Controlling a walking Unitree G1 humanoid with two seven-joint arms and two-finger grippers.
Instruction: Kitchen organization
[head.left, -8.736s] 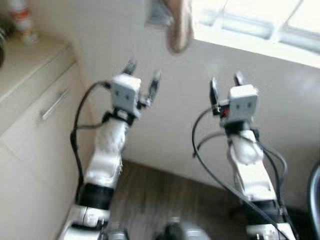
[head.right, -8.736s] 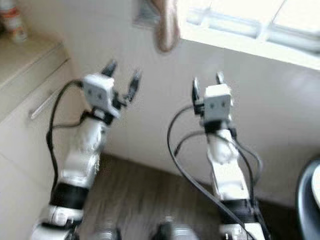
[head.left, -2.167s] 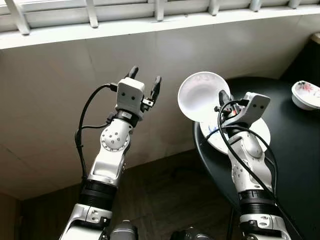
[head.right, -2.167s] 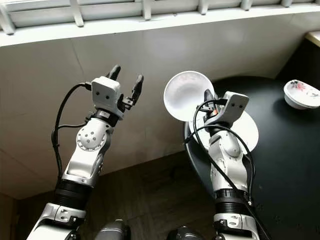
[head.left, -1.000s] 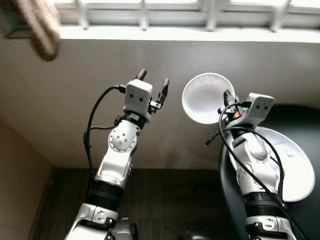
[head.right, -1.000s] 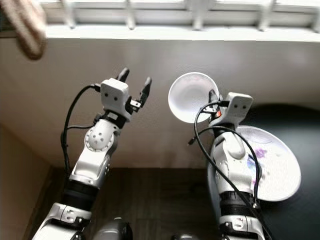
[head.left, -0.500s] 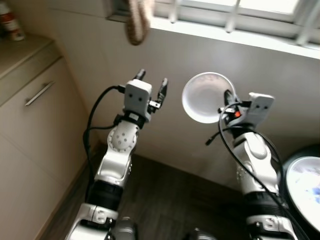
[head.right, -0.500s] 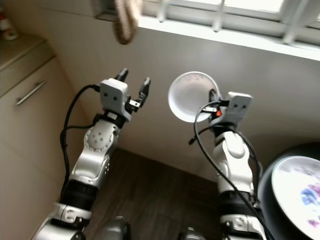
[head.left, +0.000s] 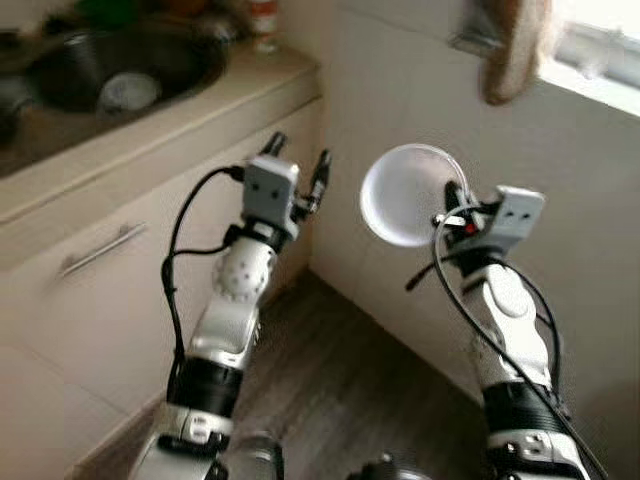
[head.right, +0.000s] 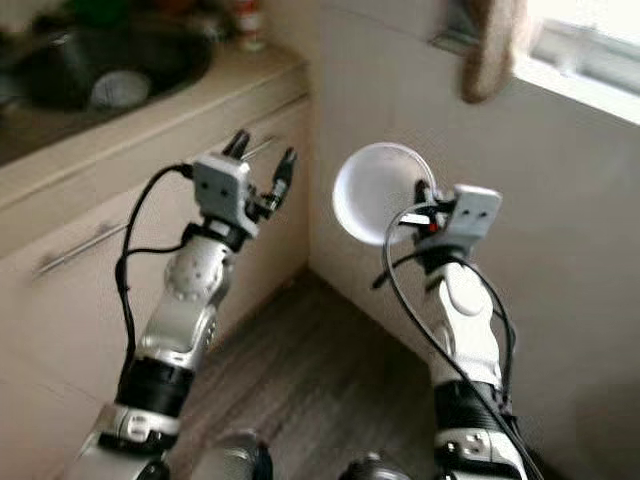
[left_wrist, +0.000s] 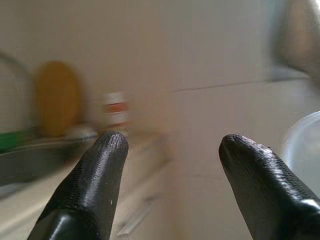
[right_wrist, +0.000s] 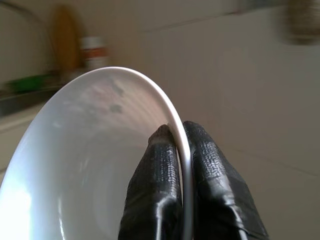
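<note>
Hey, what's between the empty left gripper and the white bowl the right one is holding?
Nothing: in the left eye view, only open air, with the cabinet corner and wall behind, separates the left gripper from the white bowl pinched by the right gripper.

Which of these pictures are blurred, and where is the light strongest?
Left eye view: sink and counter softly blurred, brightest at the window, upper right. Left wrist view: background smeared, black fingers sharper. Right wrist view: white bowl rim sharp, glare at its lower edge.

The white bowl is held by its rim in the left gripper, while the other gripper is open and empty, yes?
Not quite: the right gripper is shut on the rim of the white bowl, as the right wrist view shows. The left gripper is the open, empty one.
</note>
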